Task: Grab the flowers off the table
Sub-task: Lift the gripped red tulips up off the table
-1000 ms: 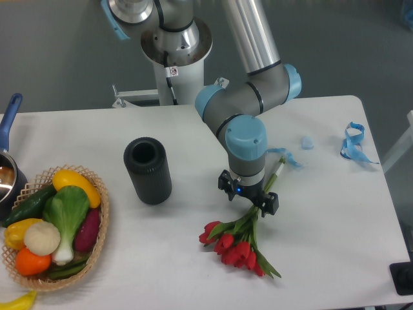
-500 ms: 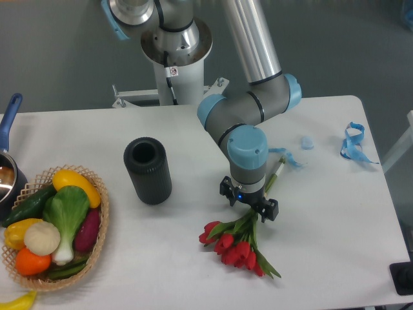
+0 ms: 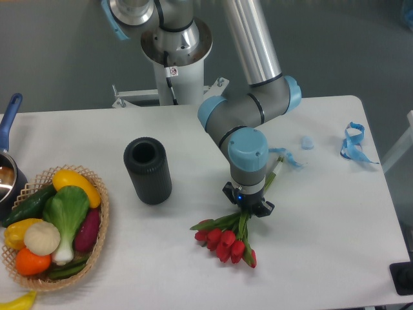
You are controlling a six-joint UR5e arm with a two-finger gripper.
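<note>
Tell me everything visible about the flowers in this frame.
The flowers are a small bunch of red tulips with green leaves and stems. They lie on the white table, blooms toward the camera, stems running up under the claw. The claw looks closed on the stems, with the stem ends poking out behind it. A blue ribbon touches the stem ends.

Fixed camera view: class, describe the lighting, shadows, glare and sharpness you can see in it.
Fixed camera view: soft, even light; the black cylinder and the flowers cast only faint shadows on the white table; the shiny arm tube carries a bright streak of glare; the tool and the vegetables in the basket look reasonably sharp, with no obvious motion blur.
</note>
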